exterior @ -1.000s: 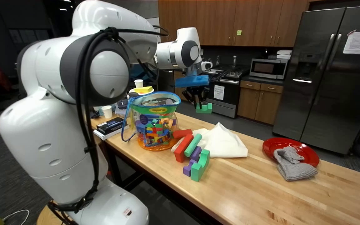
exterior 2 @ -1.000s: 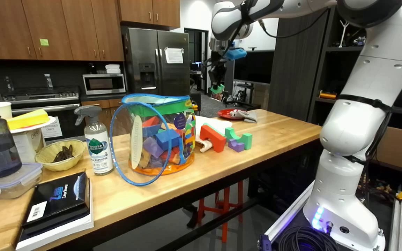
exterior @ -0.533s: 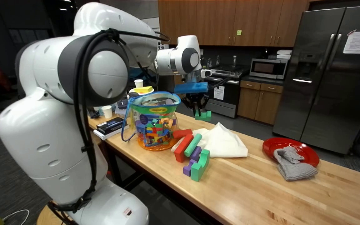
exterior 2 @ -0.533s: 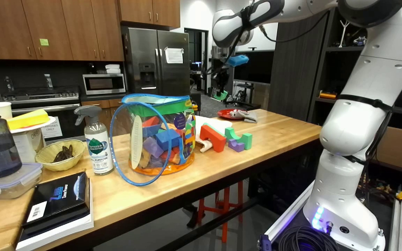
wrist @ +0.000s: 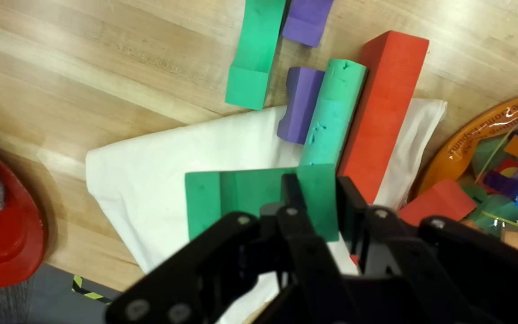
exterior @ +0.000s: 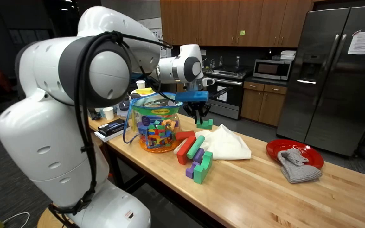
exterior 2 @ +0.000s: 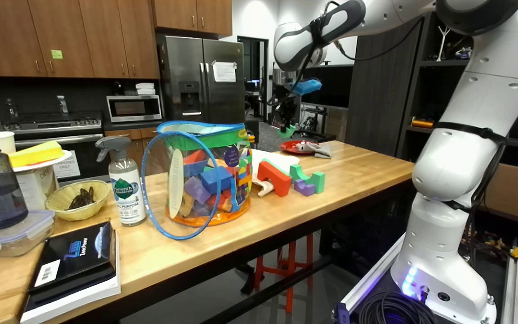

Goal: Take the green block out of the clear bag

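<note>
Held block (wrist: pixel 250 189): solid green
Pincer (wrist: pixel 317 198): black
Clear bag (exterior: pixel 143 111): see-through sides, blue rim, green band, orange base
Bagged blocks (exterior 2: pixel 197 190): mixed red, blue, purple, orange, green
Cylinder (wrist: pixel 333 112): paler, minty green
Long block (wrist: pixel 385 112): red
Notched block (wrist: pixel 254 58): green
Small blocks (wrist: pixel 301 105): purple
Cloth (exterior: pixel 227 145): plain off-white
Plate (exterior: pixel 274 148): bright red
Knitted rag (exterior: pixel 299 172): grey
Tabletop (exterior: pixel 249 193): pale wood, streaked grain
Floor tape (wrist: pixel 92 295): black and yellow stripes
Arm (exterior: pixel 55 126): white, dark grey joints

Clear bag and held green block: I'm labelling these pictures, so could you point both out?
Clear bag (exterior 2: pixel 205 141): in an exterior view, on the green band below its blue rim.
Held green block (wrist: pixel 254 190): in the wrist view, on its recessed middle.
</note>
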{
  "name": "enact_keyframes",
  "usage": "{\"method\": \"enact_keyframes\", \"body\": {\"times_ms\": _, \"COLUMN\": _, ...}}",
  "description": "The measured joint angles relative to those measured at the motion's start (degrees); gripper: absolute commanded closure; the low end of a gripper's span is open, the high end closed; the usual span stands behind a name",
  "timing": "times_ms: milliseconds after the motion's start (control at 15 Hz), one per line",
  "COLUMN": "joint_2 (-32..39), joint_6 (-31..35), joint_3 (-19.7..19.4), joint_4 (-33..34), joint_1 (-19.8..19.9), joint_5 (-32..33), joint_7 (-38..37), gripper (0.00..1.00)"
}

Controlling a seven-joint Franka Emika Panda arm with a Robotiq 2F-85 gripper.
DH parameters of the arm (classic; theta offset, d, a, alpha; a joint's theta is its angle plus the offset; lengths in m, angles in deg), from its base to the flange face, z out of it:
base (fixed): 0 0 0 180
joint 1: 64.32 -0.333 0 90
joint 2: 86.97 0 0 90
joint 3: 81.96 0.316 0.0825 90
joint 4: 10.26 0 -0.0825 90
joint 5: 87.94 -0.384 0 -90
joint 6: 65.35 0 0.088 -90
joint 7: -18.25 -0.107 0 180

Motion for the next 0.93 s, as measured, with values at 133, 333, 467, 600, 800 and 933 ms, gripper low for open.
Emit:
{"method": "enact_keyframes", "body": {"times_ms": 133, "joint_2": -0.01, "joint_6": 0.92, "joint_3": 0.10, "joint_4": -1.13, "joint_1": -0.01, "joint_5": 0.00, "joint_7": -0.99, "gripper": 0.94}}
{"method": "enact_keyframes", "body": {"times_ms": 333, "joint_2": -0.01, "joint_6": 2.84, "joint_3": 0.26, "joint_4": -2.97, "joint_1": -0.01, "joint_5": 0.01, "joint_7": -2.49, "gripper": 0.94}}
{"method": "enact_keyframes", "body": {"times_ms": 467, "joint_2": -0.02, "joint_6": 4.66, "joint_3": 0.43, "joint_4": -4.26, "joint_1": -0.01, "joint_5": 0.43, "joint_7": -3.56, "gripper": 0.94}}
{"method": "enact_keyframes", "body": {"times_ms": 600, "joint_2": -0.02, "joint_6": 6.81, "joint_3": 0.64, "joint_4": -5.63, "joint_1": -0.02, "joint_5": 1.54, "joint_7": -4.91, "gripper": 0.94}}
{"method": "enact_keyframes", "body": {"times_ms": 800, "joint_2": -0.02, "joint_6": 9.87, "joint_3": 0.95, "joint_4": -7.54, "joint_1": -0.02, "joint_5": 4.02, "joint_7": -7.37, "gripper": 0.94}}
{"method": "enact_keyframes", "body": {"times_ms": 933, "joint_2": -0.02, "joint_6": 11.31, "joint_3": 1.11, "joint_4": -8.51, "joint_1": -0.02, "joint_5": 5.44, "joint_7": -8.78, "gripper": 0.94}}
